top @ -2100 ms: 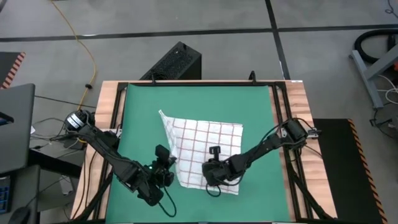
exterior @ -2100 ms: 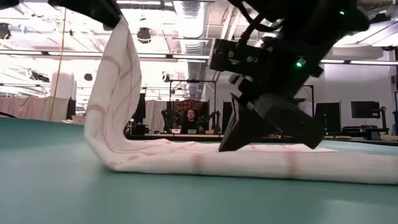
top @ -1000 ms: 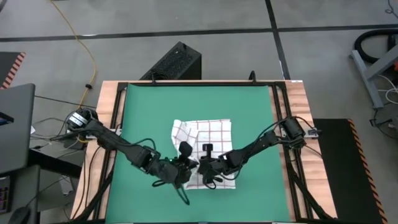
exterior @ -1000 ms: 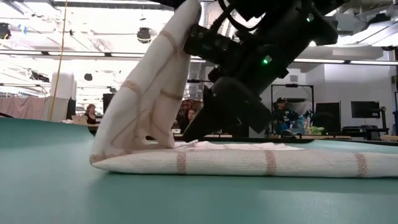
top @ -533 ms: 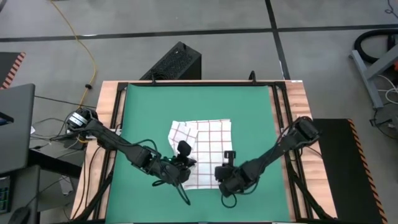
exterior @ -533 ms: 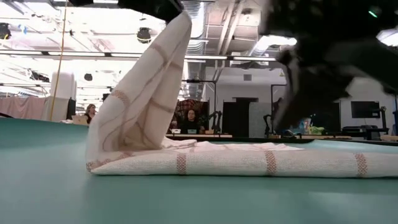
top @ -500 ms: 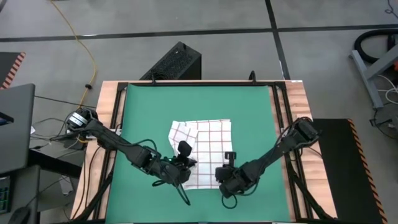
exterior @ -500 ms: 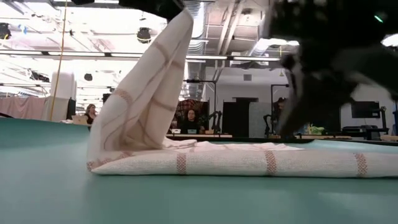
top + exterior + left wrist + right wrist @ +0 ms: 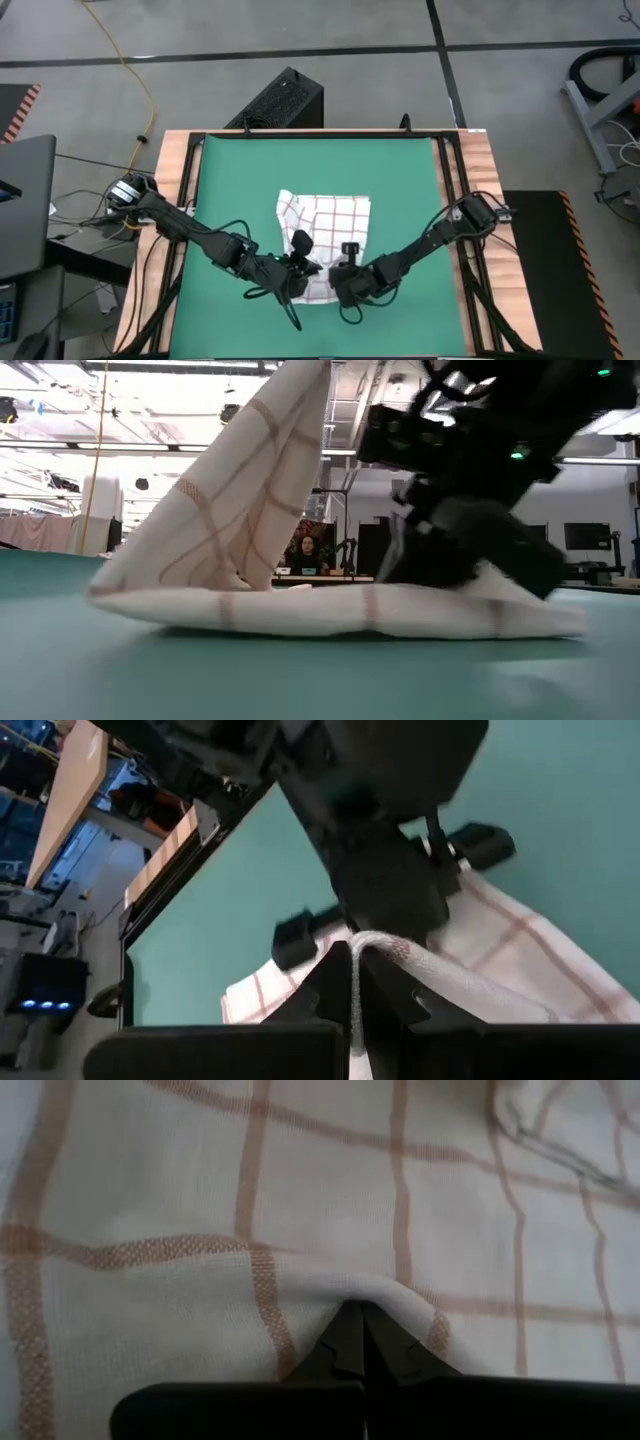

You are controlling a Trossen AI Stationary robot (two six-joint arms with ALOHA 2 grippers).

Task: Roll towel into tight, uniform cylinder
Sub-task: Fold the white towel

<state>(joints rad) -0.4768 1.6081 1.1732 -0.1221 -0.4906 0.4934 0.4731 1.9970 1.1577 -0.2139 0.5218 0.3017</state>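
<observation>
Two grippers: both meet over the near edge of a white soft cloth towel [image 9: 322,228] crossed by a thin red grid, lying partly folded near the middle of the green mat [image 9: 230,170], toward the table's front edge.
Left gripper [image 9: 303,262]: fingers pressed together on a pinch of towel edge, seen in its wrist view [image 9: 356,982]; the low view shows that flap [image 9: 245,490] lifted in a steep tilted sheet above the rest.
Right gripper [image 9: 343,270]: fingers closed on a small ridge of cloth [image 9: 352,1292], down at mat level, just beside the left gripper.
Towel's lie: the bulk stretches away from both grippers toward the table's far edge; its flat folded band [image 9: 340,610] runs left to right across the mat.
Key relation: the two pinch points sit side by side on the near edge, but the roll's long axis would likely run front to back, with cloth feeding from the right side.
Nearer arm: neither clearly; both are at the same edge.
Progress: no cylinder formed yet, by the look of it.
</observation>
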